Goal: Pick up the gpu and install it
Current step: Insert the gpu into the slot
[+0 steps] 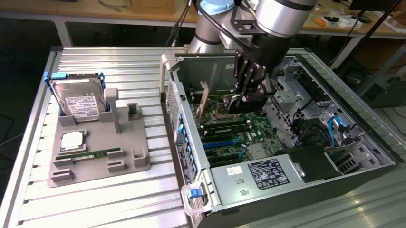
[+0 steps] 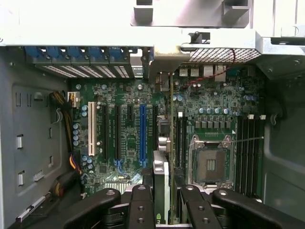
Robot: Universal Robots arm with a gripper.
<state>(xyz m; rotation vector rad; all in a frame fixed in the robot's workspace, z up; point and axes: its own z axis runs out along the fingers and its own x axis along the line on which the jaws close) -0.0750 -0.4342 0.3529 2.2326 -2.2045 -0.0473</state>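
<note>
Black gripper (image 2: 166,193) pinches the gpu (image 2: 171,124) edge-on above the motherboard (image 2: 128,138). Any tilt could jam its contacts against that board.

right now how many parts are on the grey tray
3: hard drive at the tray's far end, cpu mid-tray, ram stick just in front of the cpu, nearer the camera. Nothing seems hidden.
</note>
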